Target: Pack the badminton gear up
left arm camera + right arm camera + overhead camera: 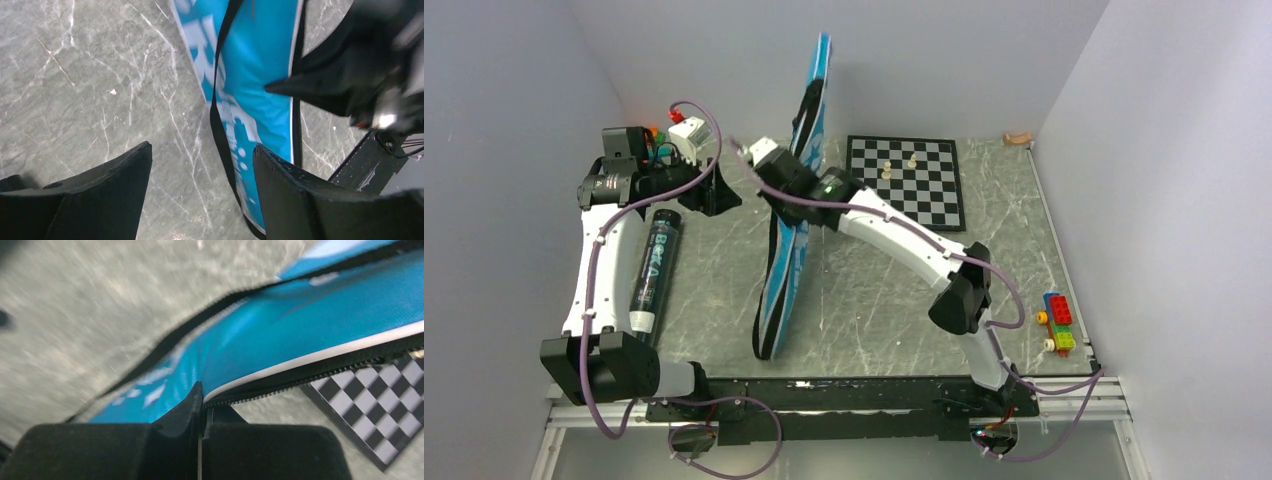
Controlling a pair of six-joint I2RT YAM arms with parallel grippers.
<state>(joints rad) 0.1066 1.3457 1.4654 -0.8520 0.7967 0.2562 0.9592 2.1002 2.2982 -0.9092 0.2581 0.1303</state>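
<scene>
The blue racket bag (782, 290) stood on its edge near the middle of the marble-patterned table (874, 300). Its long axis ran from the near edge up and away toward the back wall, its far end raised. The right gripper (200, 392) was pinched on the bag's piped rim just beside the zipper, its fingers pressed together on the fabric, and seemed to be what kept the bag up. The left gripper (202, 147) hung just to the bag's left with its fingers spread wide and nothing between them. The bag lay ahead and to the right of them, so this arm looked best placed for the next grasp. The black tube (654, 262) lay flat beside the left arm, roughly parallel to the bag. The chessboard (906, 180) sat beyond the bag's right side. No rackets or shuttlecocks showed.
</scene>
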